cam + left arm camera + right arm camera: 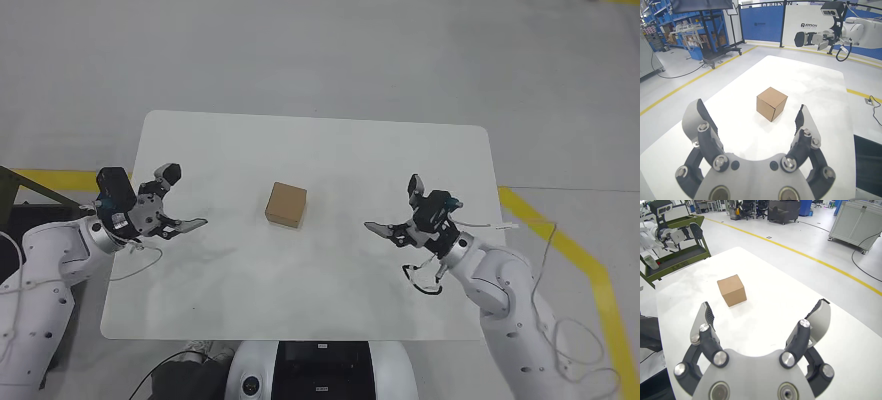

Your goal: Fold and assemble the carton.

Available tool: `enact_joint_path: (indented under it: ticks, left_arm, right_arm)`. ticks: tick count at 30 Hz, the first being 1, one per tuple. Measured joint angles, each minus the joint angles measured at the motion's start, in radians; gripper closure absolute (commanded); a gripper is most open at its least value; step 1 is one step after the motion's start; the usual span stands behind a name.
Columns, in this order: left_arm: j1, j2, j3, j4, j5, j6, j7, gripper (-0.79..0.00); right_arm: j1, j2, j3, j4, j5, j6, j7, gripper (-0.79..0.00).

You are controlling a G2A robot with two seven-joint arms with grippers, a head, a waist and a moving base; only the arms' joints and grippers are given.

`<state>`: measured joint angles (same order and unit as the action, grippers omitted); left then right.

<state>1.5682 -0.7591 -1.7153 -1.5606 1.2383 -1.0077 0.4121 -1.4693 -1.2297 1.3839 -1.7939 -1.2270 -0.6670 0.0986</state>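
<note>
A small brown carton stands as a closed cube near the middle of the white table; it also shows in the left wrist view and the right wrist view. My left gripper hovers at the table's left edge, open, nothing between its fingers, well apart from the carton. My right gripper hovers at the right side, open and empty too, its fingers pointing toward the carton. The other arm's gripper shows far off in each wrist view.
The table's bare surface surrounds the carton on all sides. A green cart holding a clear cup stands off the table's left side. Yellow floor lines run past both ends of the table.
</note>
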Motion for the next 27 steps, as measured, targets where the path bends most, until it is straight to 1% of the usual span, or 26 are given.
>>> enact_joint_path:
  ticks: [4,7,27]
  left_arm:
    - [-0.019,-0.003,0.009,-0.007,-0.010,0.012,-0.024,-0.785]
    - [-0.028,-0.006,0.017,-0.006,-0.023,0.027,-0.018,-0.784]
    - [-0.029,-0.006,0.017,-0.006,-0.023,0.027,-0.018,-0.784]
  right_arm:
    - [-0.010,0.002,0.006,-0.012,-0.017,0.018,-0.015,-0.785]
    - [-0.009,0.002,0.006,-0.012,-0.017,0.017,-0.014,-0.785]
    - [-0.009,0.002,0.006,-0.011,-0.017,0.017,-0.014,-0.784]
